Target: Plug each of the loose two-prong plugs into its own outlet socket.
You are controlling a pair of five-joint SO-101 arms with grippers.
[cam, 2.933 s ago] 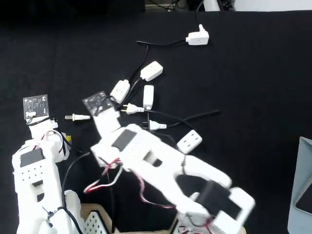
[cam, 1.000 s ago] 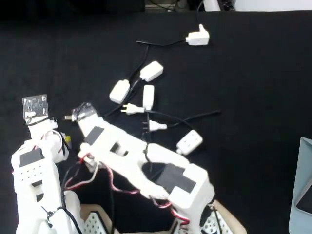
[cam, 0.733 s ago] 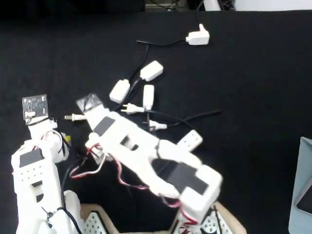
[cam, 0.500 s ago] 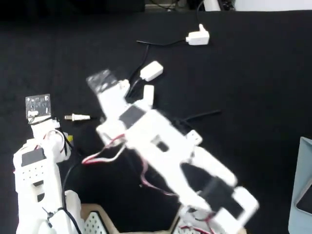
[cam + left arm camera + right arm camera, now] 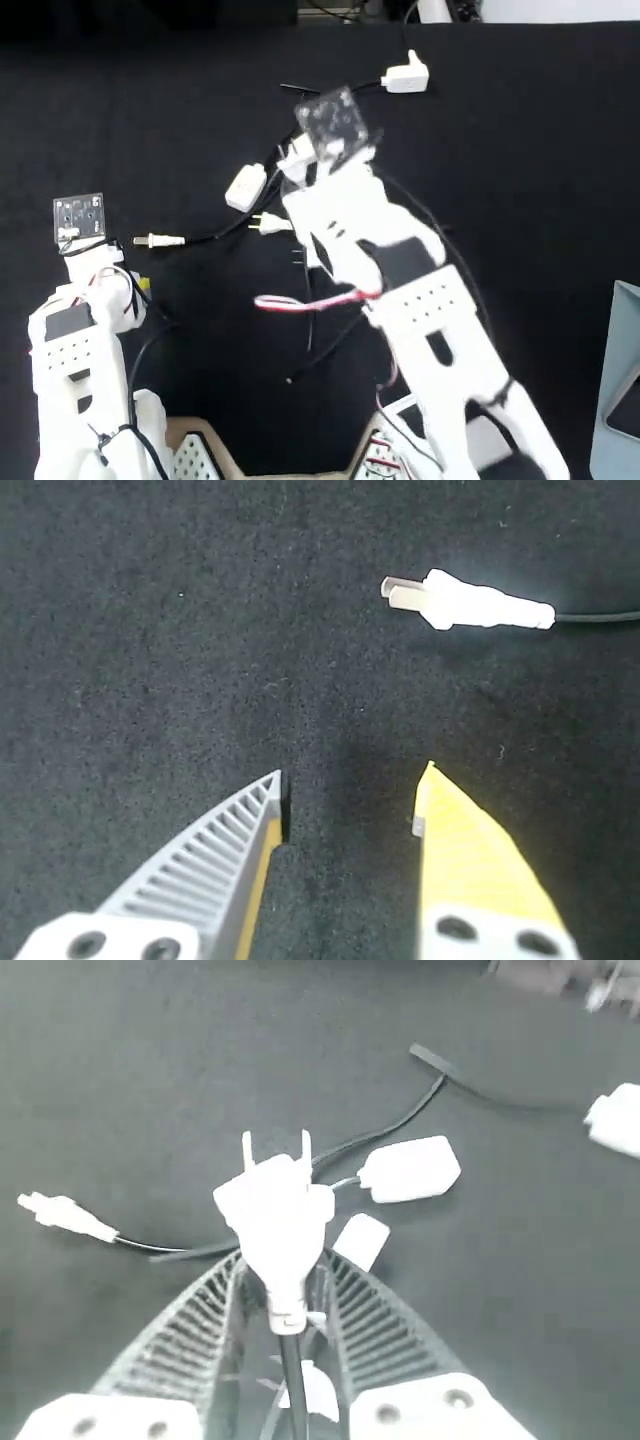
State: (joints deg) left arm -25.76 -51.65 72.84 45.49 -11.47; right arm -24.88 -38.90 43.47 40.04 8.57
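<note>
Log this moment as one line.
right gripper: shut on two-prong plug | left gripper: open, loose plug lying ahead

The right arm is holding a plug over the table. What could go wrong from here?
The right gripper grips the plug by its rear body, and it sits slightly tilted, so it may twist when pressed into a socket. Its cord runs back through the gripper, so a long move could pull it taut or snag the outlet socket below.

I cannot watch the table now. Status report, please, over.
Left gripper: jaws open, empty, loose plug ahead. Right gripper: jaws shut on two-prong plug, prongs forward. Beyond it outlet socket, black cord beside.
</note>
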